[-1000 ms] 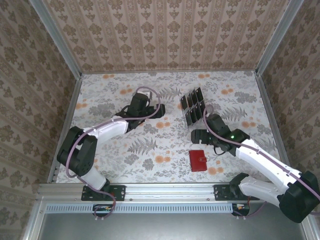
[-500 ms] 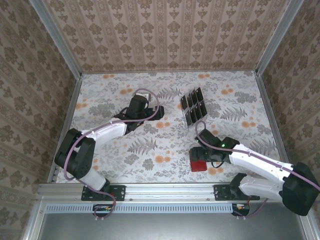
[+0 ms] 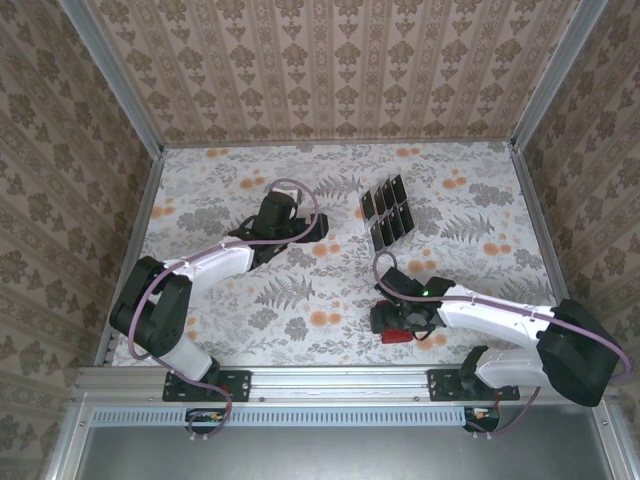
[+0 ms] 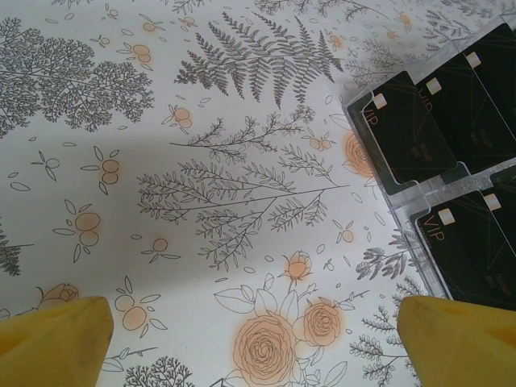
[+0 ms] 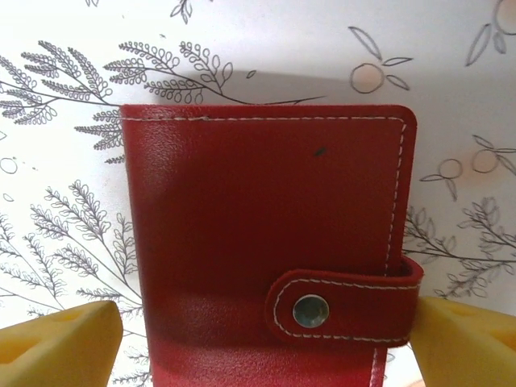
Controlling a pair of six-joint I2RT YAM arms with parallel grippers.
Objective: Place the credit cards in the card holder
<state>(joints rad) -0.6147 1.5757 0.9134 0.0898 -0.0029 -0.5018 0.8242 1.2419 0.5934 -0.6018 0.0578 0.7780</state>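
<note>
- Your right gripper [image 5: 262,347] is spread wide and holds nothing. Its yellow pads [image 5: 56,343] sit in the two lower corners of the wrist view.
- The wallet [image 5: 258,218] lies flat on the table [image 5: 242,48] between those pads. It is closed, red side up, with white stitching along its edges.
- Its tab [image 5: 347,302] wraps in from the right edge and is fastened by a metal snap [image 5: 311,311].
- A sliver of table shows between the left pad and the wallet's edge. The right pad comes up to the end of the tab, and you cannot tell whether it touches.
- From above, your right gripper [image 3: 385,320] hangs over the wallet [image 3: 402,335] and covers most of it. Only a red strip shows on its near side, close to the front edge of the table [image 3: 300,300].
- Your left gripper [image 4: 256,339] is also released and empty, with bare flowered table [image 4: 201,121] between its pads [image 4: 52,339].
- The cards [image 4: 419,129] stand in a clear rack [image 4: 403,197] at the right of that wrist view, beyond the right pad and apart from it. They are dark, each marked VIP with a small pale chip.
- From above, your left gripper [image 3: 310,225] points toward the rack [image 3: 372,222] from the left, near it.
- The cards [image 3: 387,212] stand there in two tilted rows, farther back on the table and well apart from the wallet.
</note>
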